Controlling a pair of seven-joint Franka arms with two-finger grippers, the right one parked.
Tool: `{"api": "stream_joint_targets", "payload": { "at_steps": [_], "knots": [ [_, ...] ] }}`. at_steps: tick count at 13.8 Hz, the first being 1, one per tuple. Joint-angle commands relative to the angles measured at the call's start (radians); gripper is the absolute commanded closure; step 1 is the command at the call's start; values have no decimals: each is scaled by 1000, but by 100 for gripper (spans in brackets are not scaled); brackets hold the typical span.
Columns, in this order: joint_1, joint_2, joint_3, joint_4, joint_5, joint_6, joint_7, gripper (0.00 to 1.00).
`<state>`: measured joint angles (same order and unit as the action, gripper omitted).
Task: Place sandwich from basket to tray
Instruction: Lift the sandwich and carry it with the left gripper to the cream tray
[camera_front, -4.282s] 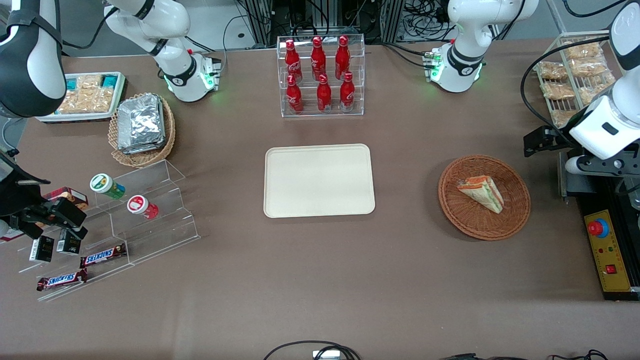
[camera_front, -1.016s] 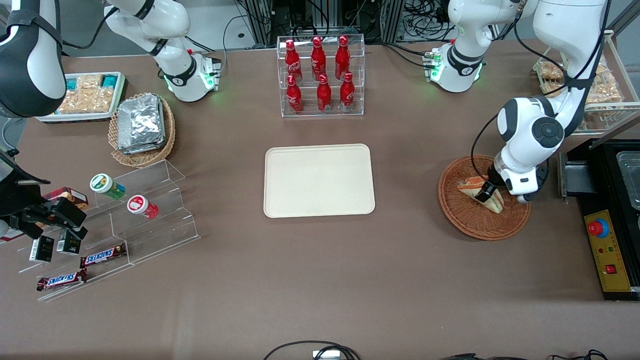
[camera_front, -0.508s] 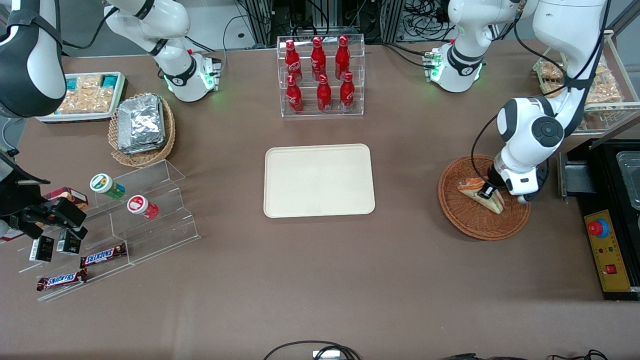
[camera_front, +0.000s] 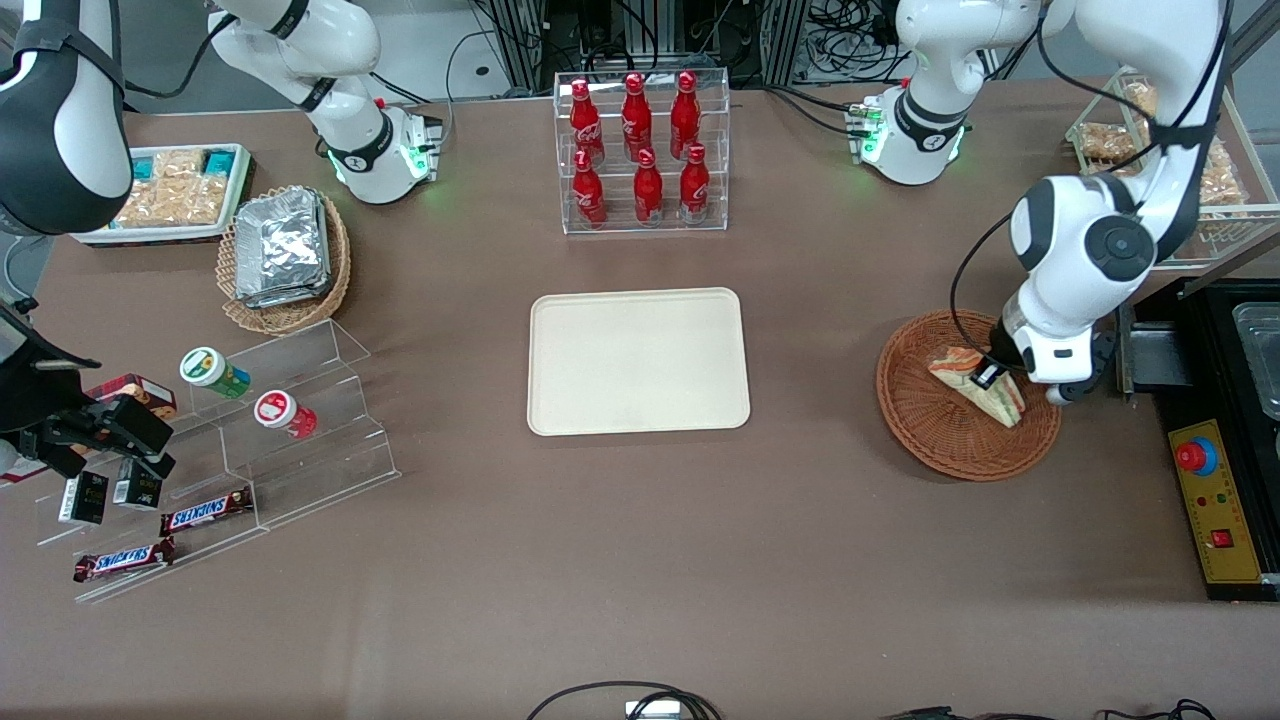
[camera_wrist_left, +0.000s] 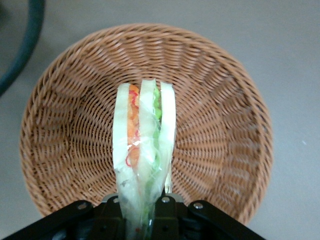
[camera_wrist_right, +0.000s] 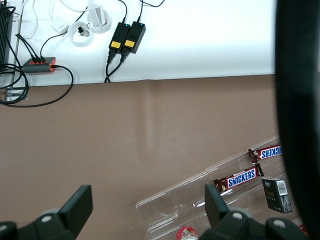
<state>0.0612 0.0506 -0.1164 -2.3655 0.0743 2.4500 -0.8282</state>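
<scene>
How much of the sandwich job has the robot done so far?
Done: the end effector is shut on the sandwich, with the wrapped wedge clamped between its fingers. In hand: the sandwich is tipped up on edge, above the basket. Left: carrying it to the tray, which holds nothing yet, and letting go.

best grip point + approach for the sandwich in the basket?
Grip across the flat bread faces at the wide end, coming from above. The sandwich is a thin wedge standing on edge in the basket, so its broad faces suit the two fingers, and the raised rim blocks a sideways approach. The gripper is already shut on the sandwich that way.
</scene>
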Motion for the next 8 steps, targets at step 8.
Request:
{"api": "stream_joint_targets", "payload": {
  "at_steps": [8],
  "knots": [
    [-34,35,-359,150,13,-108,51,100]
  ]
}}
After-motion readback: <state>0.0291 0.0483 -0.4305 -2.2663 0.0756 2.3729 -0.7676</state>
